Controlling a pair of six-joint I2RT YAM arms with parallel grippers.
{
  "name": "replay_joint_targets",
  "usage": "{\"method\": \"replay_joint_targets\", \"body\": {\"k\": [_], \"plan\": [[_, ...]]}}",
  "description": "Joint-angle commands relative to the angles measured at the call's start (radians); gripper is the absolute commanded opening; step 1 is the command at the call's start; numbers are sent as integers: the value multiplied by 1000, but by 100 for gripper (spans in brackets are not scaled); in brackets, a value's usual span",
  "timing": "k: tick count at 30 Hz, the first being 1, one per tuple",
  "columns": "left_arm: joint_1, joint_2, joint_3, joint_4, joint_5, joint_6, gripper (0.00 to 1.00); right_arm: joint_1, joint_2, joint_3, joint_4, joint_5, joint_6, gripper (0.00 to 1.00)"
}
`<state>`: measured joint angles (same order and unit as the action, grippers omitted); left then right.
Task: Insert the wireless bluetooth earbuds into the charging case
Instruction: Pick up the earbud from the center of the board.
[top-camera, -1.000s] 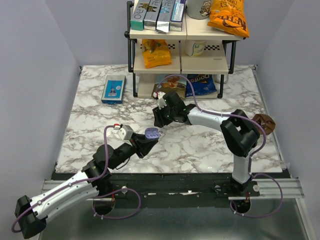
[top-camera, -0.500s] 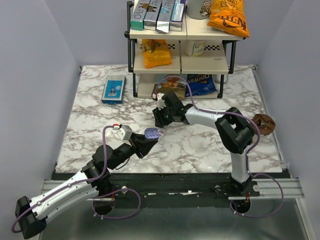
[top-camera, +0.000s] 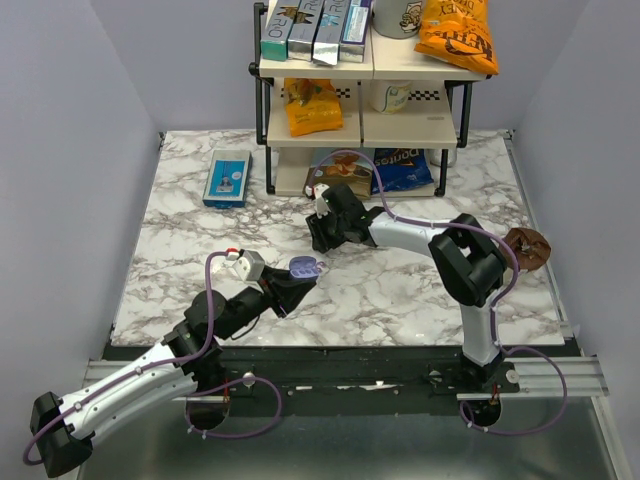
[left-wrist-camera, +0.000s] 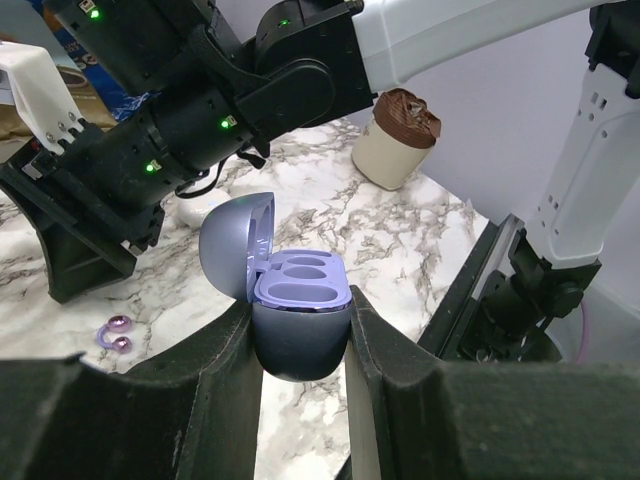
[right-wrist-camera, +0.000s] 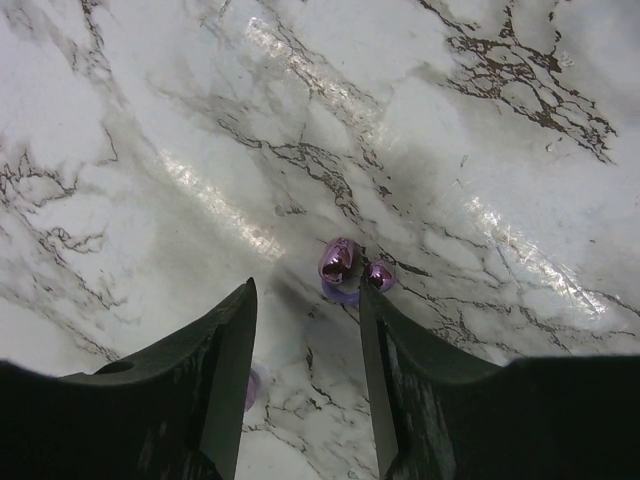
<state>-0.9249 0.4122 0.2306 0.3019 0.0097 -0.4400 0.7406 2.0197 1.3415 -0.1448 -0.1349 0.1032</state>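
Left jaws clamp open case (left-wrist-camera: 300, 325) held above surface (right-wrist-camera: 150, 120), right jaws half open over earbud (right-wrist-camera: 345, 266) lying just beyond case; earbud sits off-centre, so closing may flick it away.

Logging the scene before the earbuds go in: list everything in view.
charging case: one, lavender, lid open, in the left gripper
earbud: one plain, shiny purple, on the table under the right gripper
box: one, blue, table's far left
rack: one, cream shelves, black frame, table's far edge
orange bags: two, rack's top and middle shelves
blue bag: one, rack's bottom
cartons: several, teal to blue, top shelf
mugs: two, pale, top and middle shelves
cup: one, brown-topped, table's right edge
table: one, white marble
left gripper: black, shut on the charging case
right gripper: black, open above the earbud
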Motion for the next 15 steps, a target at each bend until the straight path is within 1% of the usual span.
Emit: {"method": "replay_joint_targets", "body": {"k": [1,6,11,13,14,15], "plan": [[-5,-7,-11,2,-2,-11,0,0,37,33,-13,44,-14,52],[-6,-10,-13,2,-2,-13,0,0,47,42,-15,34,-16,46],[-8,-18,-14,-1,-2,-14,0,0,51,48,-13,26,-7,37],[-8,-19,-14,-3,-1,-17,0,0,53,47,-15,27,-3,36],[-8,-19,-16,-4,-2,-19,0,0,53,45,-15,26,1,32],[-8,-18,-16,-3,-2,-19,0,0,53,42,-15,27,4,31]]}}
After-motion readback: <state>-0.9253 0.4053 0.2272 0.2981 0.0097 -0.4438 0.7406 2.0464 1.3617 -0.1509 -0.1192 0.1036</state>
